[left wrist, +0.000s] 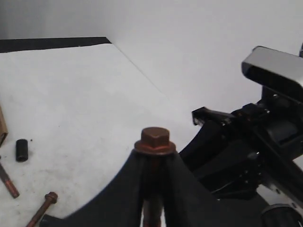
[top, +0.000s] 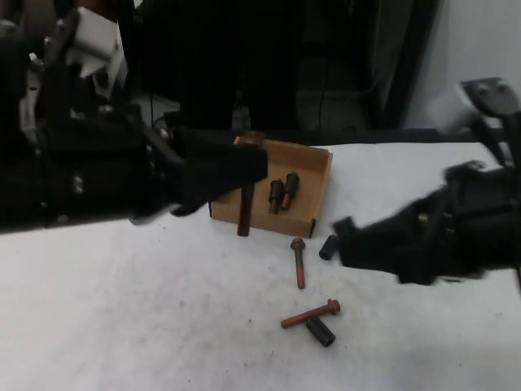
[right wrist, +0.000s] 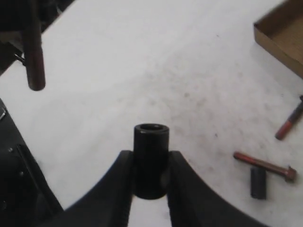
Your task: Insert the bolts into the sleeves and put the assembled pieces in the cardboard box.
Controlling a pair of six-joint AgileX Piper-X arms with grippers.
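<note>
White counter (top: pixel 163 326), cardboard box (top: pixel 277 221) w/ two done pcs (top: pixel 282 192). Left pincer (left wrist: pixel 155 160) clamps bolt (left wrist: pixel 155 140); right pincer (right wrist: pixel 150 165) clamps sleeve (right wrist: pixel 151 142), bore exposed. Bolt tip well apart from bore; axes look approx parallel.

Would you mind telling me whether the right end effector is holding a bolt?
No, the right end effector is shut on a black sleeve.

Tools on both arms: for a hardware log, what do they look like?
The left tool and right tool are matte black, each with two broad fingers curving in to narrower tips. The left arm and right arm are black too.
</note>
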